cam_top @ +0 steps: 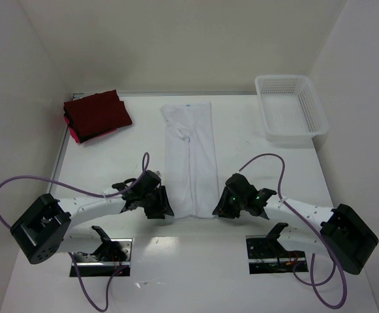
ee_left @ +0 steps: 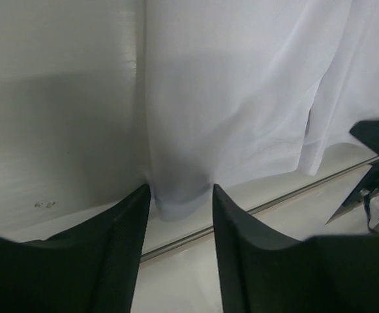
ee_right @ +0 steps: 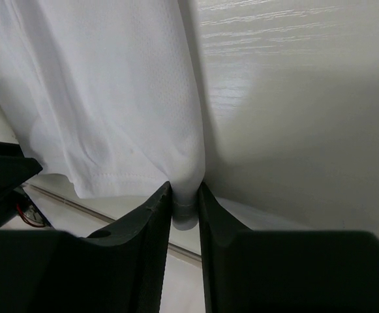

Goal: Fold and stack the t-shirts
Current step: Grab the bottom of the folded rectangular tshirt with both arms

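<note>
From above, we saw the white t-shirt (cam_top: 189, 156) lying as a long narrow strip down the middle of the desk (cam_top: 111, 169), collar end far from the arms and hem end near them. One arm reached each near corner, but that view hid the fingers.

The wrist views filled this in. In the left one, the left tool (ee_left: 180, 189) stood partly open, its two fingers on either side of the near-left hem corner, the cloth sitting loosely between them and not squeezed. In the right one, the right tool (ee_right: 184, 186) had its fingers drawn close together, with the near-right hem corner bunched and pinched in the narrow gap.

Only the overhead view showed the dark red t-shirts (cam_top: 98, 116), folded and stacked at the far left corner of the desk, well apart from the white one. It also showed a white mesh basket (cam_top: 292, 135) at the far right.

The desk was white and smooth, enclosed by plain white walls (cam_top: 196, 45) behind and at both sides. Purple cables (cam_top: 6, 189) looped from the arms.
</note>
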Controlling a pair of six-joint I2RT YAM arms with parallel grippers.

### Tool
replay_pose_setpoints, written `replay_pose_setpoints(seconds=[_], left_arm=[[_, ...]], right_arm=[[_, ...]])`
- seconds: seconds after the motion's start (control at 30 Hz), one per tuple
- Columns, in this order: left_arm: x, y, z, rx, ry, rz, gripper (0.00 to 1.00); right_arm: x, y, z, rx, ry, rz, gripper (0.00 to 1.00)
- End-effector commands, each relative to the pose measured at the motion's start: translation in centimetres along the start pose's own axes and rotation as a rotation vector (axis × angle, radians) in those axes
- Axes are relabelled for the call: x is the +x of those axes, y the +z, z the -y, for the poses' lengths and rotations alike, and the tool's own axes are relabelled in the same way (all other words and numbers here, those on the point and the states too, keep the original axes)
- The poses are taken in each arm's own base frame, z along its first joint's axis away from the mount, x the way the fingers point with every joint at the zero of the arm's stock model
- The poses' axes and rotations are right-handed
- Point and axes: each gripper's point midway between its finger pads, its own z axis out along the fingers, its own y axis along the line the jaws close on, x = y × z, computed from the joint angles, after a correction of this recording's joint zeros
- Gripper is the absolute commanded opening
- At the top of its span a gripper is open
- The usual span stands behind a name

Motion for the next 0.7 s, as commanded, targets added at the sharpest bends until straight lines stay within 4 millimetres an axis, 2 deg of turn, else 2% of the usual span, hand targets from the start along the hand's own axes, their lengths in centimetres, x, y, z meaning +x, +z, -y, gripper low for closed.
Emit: replay_pose_setpoints(seconds=[0.0, 0.03, 0.1, 0.3, 0.43, 0.5, 0.53, 0.57, 0.6, 0.67], left_arm=[[1.7, 0.5, -3.6, -0.127, -0.01, -0.054, 0.49], [1.7, 0.6, -3.7, -0.129, -0.011, -0.056, 0.45], [1.6, 0.7, -3.6, -0.127, -0.01, -0.054, 0.29], [1.5, 0.8, -3.4, -0.127, -0.01, -0.054, 0.0], [1.1, 0.4, -3.2, -0.127, 0.001, -0.041, 0.0], [0.4, -0.5, -2.0, -0.108, 0.016, -0.017, 0.0], [0.1, -1.1, -1.9, -0.114, 0.029, -0.002, 0.0], [-0.3, -1.5, -1.6, -0.115, 0.047, 0.012, 0.0], [-1.4, -2.2, -0.3, -0.098, 0.064, 0.044, 0.0], [-2.6, -3.3, 0.4, -0.112, 0.115, 0.09, 0.0]], right_arm=[[-0.9, -0.2, -1.3, -0.025, -0.015, 0.039, 0.27], [-0.9, -0.2, -1.3, -0.025, -0.015, 0.039, 0.25], [-0.9, -0.2, -1.3, -0.025, -0.015, 0.039, 0.21], [-1.2, -0.3, -1.9, -0.033, -0.027, 0.043, 0.11], [-1.8, -0.5, -2.6, -0.048, -0.038, 0.062, 0.04], [-2.2, -0.9, -2.8, -0.036, -0.046, 0.077, 0.0], [-2.9, -1.5, -3.8, -0.056, -0.06, 0.101, 0.0], [-3.3, -1.7, -4.0, -0.051, -0.06, 0.117, 0.0], [-4.1, -2.2, -5.2, -0.073, -0.074, 0.141, 0.0], [-4.9, -2.6, -5.6, -0.063, -0.095, 0.16, 0.0]])
